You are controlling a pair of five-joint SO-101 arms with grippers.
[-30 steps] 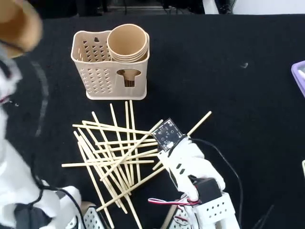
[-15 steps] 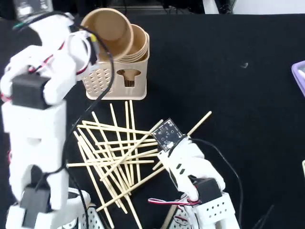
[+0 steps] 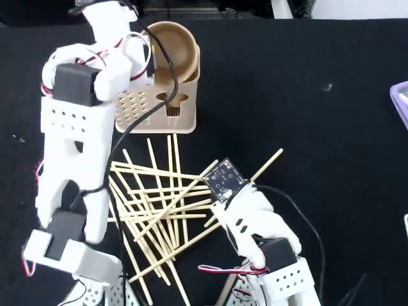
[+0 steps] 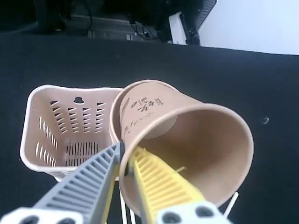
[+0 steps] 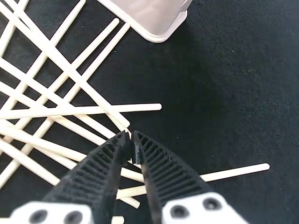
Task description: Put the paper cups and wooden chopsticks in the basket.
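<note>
Holding one paper cup by its rim, left end effector is clamped on it: one finger inside the wall, other outside. Cup is directly over the basket, above the end where the stacked cups sit. Base pts down toward the stack, mouth tips up and away from the basket, so long axis is tilted, not vertical. Judgement: the coming move turns on that tilt. Cup prob. needs to come upright and line up w/ the stack mouth below before release, else it may catch on the rim or roll off. Whether base already touches the stack: can't tell.

Cup is plain brown paper w/ small print on the side, light, thin wall, rim not visibly crushed. Other end of basket holds nothing.

Wooden chopsticks lie criss-crossed on the black worktop, near the basket, none inside it. Right end effector is the nearer one, low over the pile, jaws almost together, a stick tip right at them. Pinched or not: unclear.
</note>
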